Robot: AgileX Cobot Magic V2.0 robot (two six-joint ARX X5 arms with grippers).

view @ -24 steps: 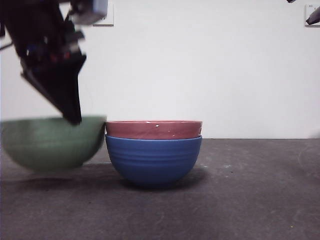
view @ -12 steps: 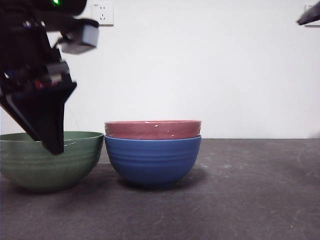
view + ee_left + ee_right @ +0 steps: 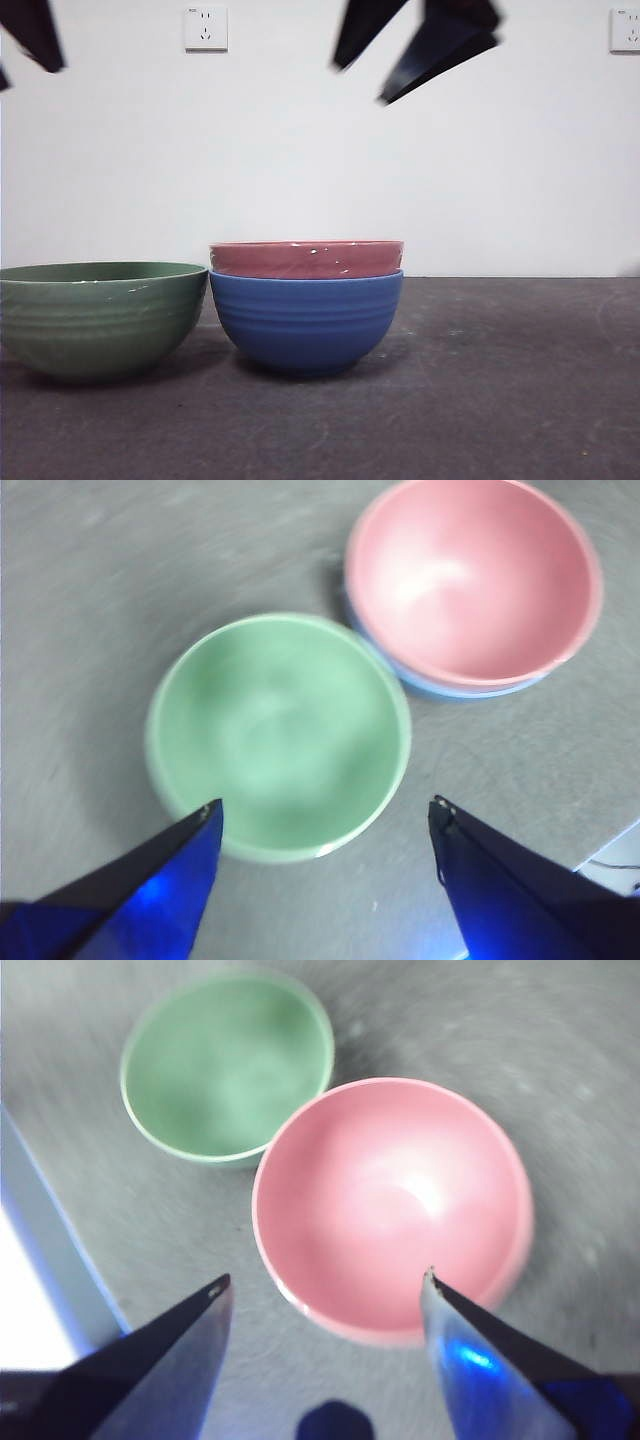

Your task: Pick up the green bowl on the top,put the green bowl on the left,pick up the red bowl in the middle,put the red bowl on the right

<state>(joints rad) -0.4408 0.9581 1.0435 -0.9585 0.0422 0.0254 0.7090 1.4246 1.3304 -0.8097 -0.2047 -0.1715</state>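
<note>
R gripper (image 3: 415, 55) part open, empty, right above red bowl (image 3: 306, 259); green bowl (image 3: 98, 315) sits left.

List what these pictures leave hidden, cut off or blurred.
- Blue bowl: its inside is hidden in every view by the red bowl nested in it.
- Green bowl: front view, left side cut off by the picture edge.
- Right pincer: front view, blurred and cut by the top edge.
- Left pincer: front view, only a dark tip shows.

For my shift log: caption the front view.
Green bowl set down left; red bowl nested in blue bowl; right gripper open above.
</note>
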